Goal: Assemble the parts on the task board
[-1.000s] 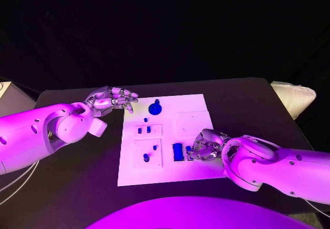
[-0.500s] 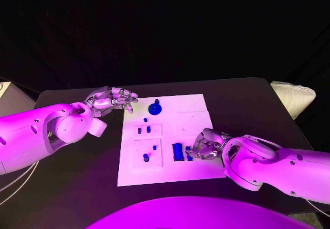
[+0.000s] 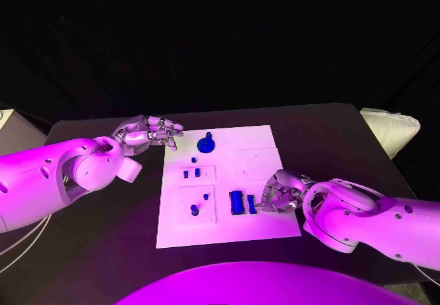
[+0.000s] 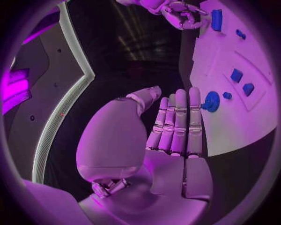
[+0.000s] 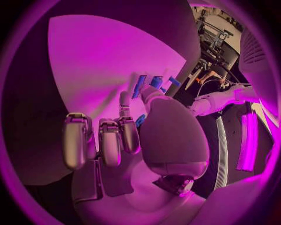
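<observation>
The right hand (image 3: 278, 196) was just right of a small blue part (image 3: 251, 204) at the near right of the task board (image 3: 261, 136); stiff, light and probably slick, best held by its long sides. The left hand (image 3: 149, 133) hovered empty, fingers loosely apart, at the board's far-left corner

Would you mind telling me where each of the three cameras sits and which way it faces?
Head view: on the robot's head, looking down at the task board; both arms, left hand and right hand show.
Left wrist view: behind the left hand, facing the board's round blue part.
Right wrist view: behind the right hand, facing the board.
Shared: all show the board; the left wrist view also catches the right hand.
</observation>
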You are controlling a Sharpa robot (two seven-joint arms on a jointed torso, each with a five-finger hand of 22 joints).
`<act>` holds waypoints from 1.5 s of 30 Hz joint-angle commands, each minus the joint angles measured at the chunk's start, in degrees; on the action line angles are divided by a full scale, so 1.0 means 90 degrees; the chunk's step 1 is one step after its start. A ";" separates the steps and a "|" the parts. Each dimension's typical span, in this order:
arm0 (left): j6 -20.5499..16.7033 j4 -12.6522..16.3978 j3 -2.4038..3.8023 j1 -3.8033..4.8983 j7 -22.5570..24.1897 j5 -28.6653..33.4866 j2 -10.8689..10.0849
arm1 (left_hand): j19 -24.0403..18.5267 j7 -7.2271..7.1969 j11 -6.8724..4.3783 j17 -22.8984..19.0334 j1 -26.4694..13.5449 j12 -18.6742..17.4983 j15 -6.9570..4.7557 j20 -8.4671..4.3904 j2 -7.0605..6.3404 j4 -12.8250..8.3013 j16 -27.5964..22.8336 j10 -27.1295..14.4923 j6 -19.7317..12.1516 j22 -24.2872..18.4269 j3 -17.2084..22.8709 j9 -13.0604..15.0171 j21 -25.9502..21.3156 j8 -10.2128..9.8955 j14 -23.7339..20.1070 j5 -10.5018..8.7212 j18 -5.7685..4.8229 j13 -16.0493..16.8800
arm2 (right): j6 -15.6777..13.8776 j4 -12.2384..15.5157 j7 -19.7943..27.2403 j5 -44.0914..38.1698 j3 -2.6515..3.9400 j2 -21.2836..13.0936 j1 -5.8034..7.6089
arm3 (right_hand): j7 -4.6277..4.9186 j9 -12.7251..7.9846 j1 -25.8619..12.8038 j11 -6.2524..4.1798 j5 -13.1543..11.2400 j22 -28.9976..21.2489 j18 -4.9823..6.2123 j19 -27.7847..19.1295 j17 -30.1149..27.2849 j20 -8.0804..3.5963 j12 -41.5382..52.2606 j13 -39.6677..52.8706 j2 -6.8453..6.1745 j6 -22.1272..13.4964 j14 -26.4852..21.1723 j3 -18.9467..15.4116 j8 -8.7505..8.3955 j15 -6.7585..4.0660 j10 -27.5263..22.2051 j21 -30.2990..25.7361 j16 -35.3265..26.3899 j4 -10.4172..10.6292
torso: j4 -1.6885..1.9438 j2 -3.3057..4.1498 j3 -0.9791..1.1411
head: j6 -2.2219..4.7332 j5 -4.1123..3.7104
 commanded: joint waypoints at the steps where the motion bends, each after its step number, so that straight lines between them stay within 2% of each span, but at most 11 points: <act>1: 0.0064 0.0004 0.0004 0.0002 0.0045 0.0035 0.0009 | 0.0031 0.0016 0.0017 0.0012 0.0013 -0.0041 -0.0002 0.0003 0.0053 0.0005 -0.0035 0.0017 0.0041 -0.0008 0.0014 -0.0007 -0.0038 -0.0041 0.0028 0.0030 0.0081 -0.0010 | 0.0274 -0.0010 0.0375 -0.0034 -0.0002 -0.0001 0.0000 | 0.0025 -0.0017 0.0131 0.0003 -0.0083 0.1419 -0.0098 0.0468 0.1674 -0.0046 -0.0025 0.1268 0.0053 0.0006 0.0676 -0.0216 0.0002 -0.0022 0.0340 -0.0012 0.0025 0.0094 | -0.0001 0.0003 0.0007 | 0.0001 0.0001; 20: 0.0045 -0.0006 0.0004 0.0001 0.0098 0.0039 0.0039 | 0.0031 0.0016 0.0017 0.0012 0.0013 -0.0041 -0.0002 0.0003 0.0053 0.0005 -0.0035 0.0017 0.0041 -0.0008 0.0014 -0.0007 -0.0038 -0.0041 0.0028 0.0030 0.0081 -0.0010 | -0.0167 -0.0128 0.0283 -0.0145 -0.0002 0.0088 -0.0015 | 0.0014 -0.0046 0.0187 -0.0006 0.0132 0.1418 -0.0097 0.0469 0.1668 -0.0054 -0.0021 0.1273 0.0186 0.0037 0.0674 -0.0535 0.0008 -0.0031 0.0346 -0.0018 0.0020 0.0242 | 0.0002 -0.0009 -0.0008 | 0.0001 0.0021; 25: -0.0088 -0.0054 0.0004 -0.0001 0.0228 0.0096 0.0094 | 0.0033 0.0015 0.0016 0.0015 0.0019 -0.0040 -0.0004 0.0002 0.0056 0.0001 -0.0036 0.0022 0.0044 -0.0007 0.0017 -0.0007 -0.0038 -0.0041 0.0030 0.0029 0.0082 -0.0013 | -0.0617 -0.0162 0.1125 0.0256 0.0000 -0.0010 0.0087 | 0.0085 -0.0095 0.0150 0.0050 0.0349 0.1359 -0.0056 0.0420 0.1561 -0.0029 -0.0281 0.1162 0.0255 -0.0133 0.0646 -0.0761 -0.0081 0.0010 0.0239 -0.0268 -0.0059 0.0248 | 0.0001 -0.0052 -0.0028 | 0.0001 -0.0004; 28: -0.0252 -0.0097 0.0003 -0.0005 0.0360 0.0168 0.0143 | 0.0035 0.0014 0.0014 0.0016 0.0017 -0.0035 -0.0004 0.0002 0.0059 0.0003 -0.0034 0.0032 0.0045 -0.0006 0.0017 -0.0007 -0.0038 -0.0041 0.0034 0.0028 0.0082 -0.0011 | -0.0885 -0.0284 0.2133 0.0800 0.0003 -0.0053 0.0230 | 0.0202 -0.0124 0.0227 0.0161 0.0877 0.0970 0.0197 0.0057 0.1077 0.0060 -0.1291 0.0708 0.0386 -0.0432 0.0493 -0.0946 -0.0164 0.0105 -0.0237 -0.1871 -0.0448 0.0235 | -0.0011 -0.0084 -0.0051 | 0.0001 0.0001; 30: -0.0415 -0.0170 0.0003 -0.0011 0.0496 0.0245 0.0220 | 0.0037 0.0012 0.0009 0.0018 0.0015 -0.0024 -0.0006 0.0002 0.0061 0.0004 -0.0033 0.0052 0.0048 -0.0006 0.0015 -0.0007 -0.0037 -0.0040 0.0039 0.0025 0.0082 -0.0009 | -0.0967 -0.0453 0.2922 0.1405 0.0011 -0.0067 0.0368 | 0.0260 -0.0122 0.0376 0.0207 0.1115 0.0855 0.0256 -0.0054 0.0930 0.0109 -0.1570 0.0563 0.0395 -0.0554 0.0434 -0.0979 -0.0164 0.0156 -0.0408 -0.2294 -0.0579 0.0238 | 0.0006 -0.0125 -0.0081 | 0.0001 0.0001; 33: -0.0664 -0.0283 0.0003 -0.0022 0.0678 0.0358 0.0320 | 0.0038 0.0005 0.0000 0.0021 0.0015 -0.0007 -0.0010 0.0001 0.0064 0.0005 -0.0034 0.0087 0.0057 -0.0006 0.0015 -0.0006 -0.0039 -0.0037 0.0041 0.0021 0.0082 -0.0005 | -0.0915 -0.0810 0.3843 0.2463 0.0022 -0.0010 0.0576 | 0.0318 -0.0135 0.0778 0.0261 0.0948 0.0693 0.0337 -0.0204 0.0716 0.0155 -0.2002 0.0328 0.0494 -0.0706 0.0332 -0.0858 -0.0190 0.0200 -0.0673 -0.2861 -0.0776 0.0193 | 0.0023 -0.0183 -0.0112 | 0.0001 -0.0017; 35: -0.0875 -0.0359 0.0003 -0.0029 0.0810 0.0460 0.0383 | 0.0036 -0.0003 -0.0013 0.0019 0.0058 0.0004 -0.0023 -0.0008 0.0064 -0.0026 -0.0051 0.0119 0.0030 -0.0001 0.0031 -0.0014 -0.0037 -0.0056 0.0033 0.0019 0.0086 -0.0006 | -0.0688 -0.1144 0.4390 0.3295 0.0049 0.0069 0.0691 | 0.0416 -0.0159 0.1100 0.0338 0.0739 0.0217 0.0550 -0.0647 0.0088 0.0228 -0.3177 -0.0323 0.0519 -0.0850 -0.0008 -0.0695 -0.0228 0.0279 -0.1352 -0.4435 -0.1396 0.0228 | 0.0033 -0.0209 -0.0132 | 0.0001 -0.0033; 36: -0.0952 -0.0388 0.0003 -0.0031 0.0864 0.0504 0.0406 | 0.0036 -0.0020 -0.0028 0.0011 0.0104 0.0011 -0.0035 -0.0019 0.0082 -0.0055 -0.0078 0.0154 -0.0004 0.0008 0.0053 -0.0022 -0.0028 -0.0077 0.0028 0.0018 0.0088 -0.0009 | -0.0604 -0.1292 0.4574 0.3623 0.0064 0.0114 0.0729 | 0.0444 -0.0177 0.1220 0.0378 0.0715 -0.0191 0.0710 -0.1008 -0.0456 0.0268 -0.4303 -0.0971 0.0497 -0.0943 -0.0322 -0.0611 -0.0263 0.0314 -0.1964 -0.5671 -0.1973 0.0221 | 0.0037 -0.0219 -0.0137 | 0.0035 -0.0039; 38: -0.1133 -0.0469 0.0003 -0.0034 0.1010 0.0606 0.0465 | -0.0194 -0.0038 -0.0050 -0.0189 0.0115 -0.0060 -0.0010 -0.0015 0.0097 -0.0058 -0.0577 0.0264 -0.0067 -0.0013 0.0132 -0.0037 -0.0146 -0.0113 -0.0093 -0.0008 0.0061 -0.0065 | -0.0403 -0.1702 0.4983 0.4398 0.0101 0.0264 0.0809 | 0.0488 -0.0200 0.1298 0.0419 0.0648 -0.0750 0.0842 -0.1290 -0.1022 0.0317 -0.5336 -0.1826 0.0464 -0.0984 -0.0608 -0.0465 -0.0294 0.0322 -0.2291 -0.6904 -0.2650 0.0250 | 0.0037 -0.0241 -0.0146 | 0.0138 -0.0038; 41: -0.1306 -0.0645 0.0003 -0.0038 0.1201 0.0783 0.0591 | -0.0482 -0.0032 -0.0012 -0.0510 0.0050 -0.0396 0.0074 0.0084 0.0076 -0.0024 -0.1449 0.0404 -0.0048 -0.0150 0.0208 -0.0025 -0.0457 -0.0101 -0.0012 -0.0030 0.0042 -0.0152 | -0.0193 -0.2263 0.5394 0.5259 0.0160 0.0494 0.0870 | 0.0550 -0.0270 0.1506 0.0477 0.0526 -0.1451 0.0868 -0.1513 -0.2776 0.0387 -0.6308 -0.2983 0.0343 -0.1007 -0.1578 -0.0075 -0.0428 0.0416 -0.2280 -0.7659 -0.4926 0.0229 | 0.0050 -0.0279 -0.0151 | 0.0286 -0.0008; 45: -0.1434 -0.0954 0.0004 -0.0046 0.1436 0.1032 0.0803 | -0.0796 -0.0062 0.0046 -0.0790 -0.0054 -0.1032 0.0216 0.0314 0.0023 0.0071 -0.2615 0.0589 -0.0046 -0.0682 0.0345 0.0011 -0.1295 -0.0112 0.0014 -0.0064 0.0020 -0.0155 | 0.0013 -0.3056 0.5801 0.6058 0.0247 0.0860 0.0908 | 0.0697 -0.0379 0.1591 0.0692 0.0094 -0.2626 0.0871 -0.1984 -0.3651 0.0637 -0.7676 -0.4818 0.0196 -0.1012 -0.2048 0.0674 -0.0729 0.0650 -0.2154 -0.8522 -0.6610 0.0214 | 0.0076 -0.0321 -0.0155 | 0.0572 -0.0003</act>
